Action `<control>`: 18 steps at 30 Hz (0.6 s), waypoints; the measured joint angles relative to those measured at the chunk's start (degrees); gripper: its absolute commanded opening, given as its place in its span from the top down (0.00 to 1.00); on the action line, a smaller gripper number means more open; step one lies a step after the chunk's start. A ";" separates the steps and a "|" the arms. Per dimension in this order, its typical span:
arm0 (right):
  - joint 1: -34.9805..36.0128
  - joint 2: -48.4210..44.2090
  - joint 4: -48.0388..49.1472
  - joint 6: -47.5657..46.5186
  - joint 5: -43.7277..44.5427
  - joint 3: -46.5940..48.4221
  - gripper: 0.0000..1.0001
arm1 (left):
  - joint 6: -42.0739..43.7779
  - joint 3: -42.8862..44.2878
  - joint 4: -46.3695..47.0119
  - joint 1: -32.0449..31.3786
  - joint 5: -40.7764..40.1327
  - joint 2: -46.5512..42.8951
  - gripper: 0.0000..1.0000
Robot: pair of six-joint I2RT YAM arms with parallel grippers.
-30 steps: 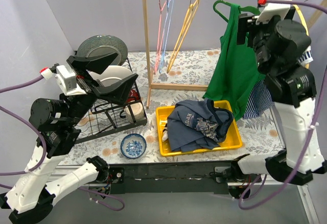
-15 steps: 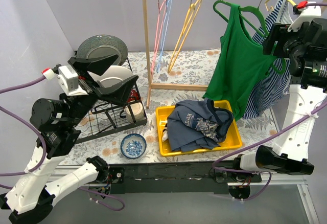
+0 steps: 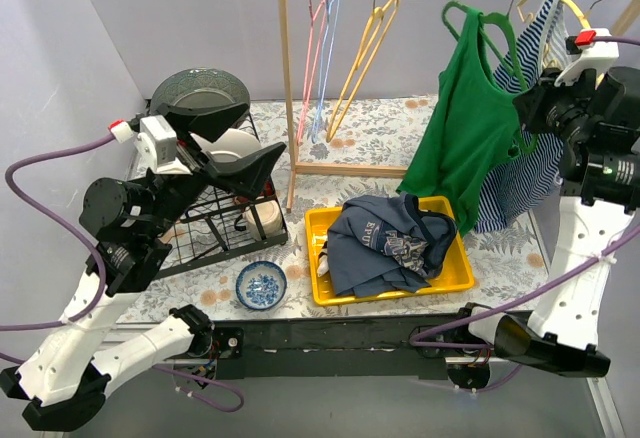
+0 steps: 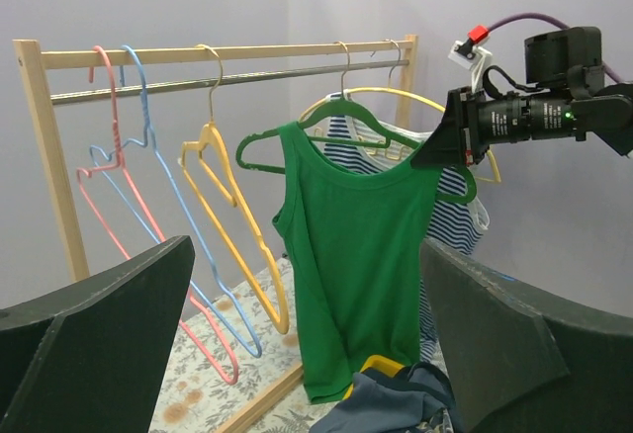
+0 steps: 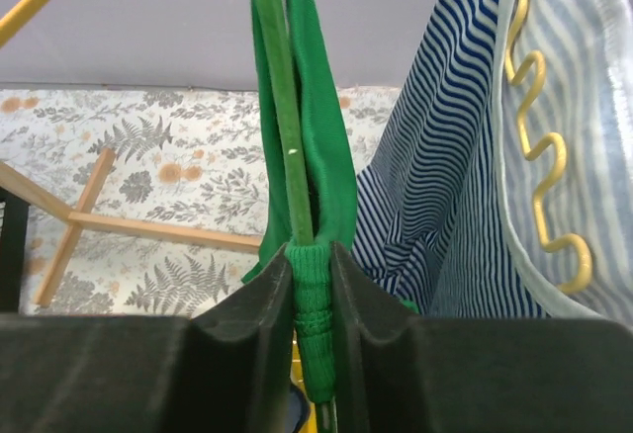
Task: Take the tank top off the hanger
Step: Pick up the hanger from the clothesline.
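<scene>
Right fingers (image 5: 237, 354) clamp the green fabric tank top (image 5: 326, 127) by its strap against the green plastic hanger (image 5: 280, 107); left fingers (image 4: 89, 334) stand wide apart.

A robot test bench staged as a home: plain walls (image 3: 180, 18), floral tablecloth (image 3: 390, 123), wooden clothes rail (image 3: 288, 78), dish rack (image 3: 215, 226).

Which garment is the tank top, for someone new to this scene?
Find the wooden clothes rack at the table's back. Near its right end, the right gripper pinches a plain green tank top on a green hanger. Hangers to its left are bare; the garment beside it is blue-striped.
</scene>
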 measured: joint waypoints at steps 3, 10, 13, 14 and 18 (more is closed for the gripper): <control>0.00 -3.30 4.04 -0.42 -0.22 -3.30 0.98 | -0.22 0.00 0.39 0.00 0.61 0.87 0.02; 0.00 -5.55 10.21 -2.03 -0.02 -6.45 0.99 | -0.50 0.04 0.44 0.00 0.92 2.49 0.02; 0.00 -4.28 11.56 -2.54 -0.31 -6.45 0.99 | -0.59 0.33 0.39 0.00 1.05 2.91 0.02; 0.00 -3.82 12.02 -2.56 -0.48 -6.45 0.99 | -0.59 0.48 0.37 0.00 1.07 2.99 0.02; -0.02 -2.71 13.42 -2.38 -1.49 -6.25 0.99 | -0.59 2.45 -0.20 0.00 1.51 3.87 0.02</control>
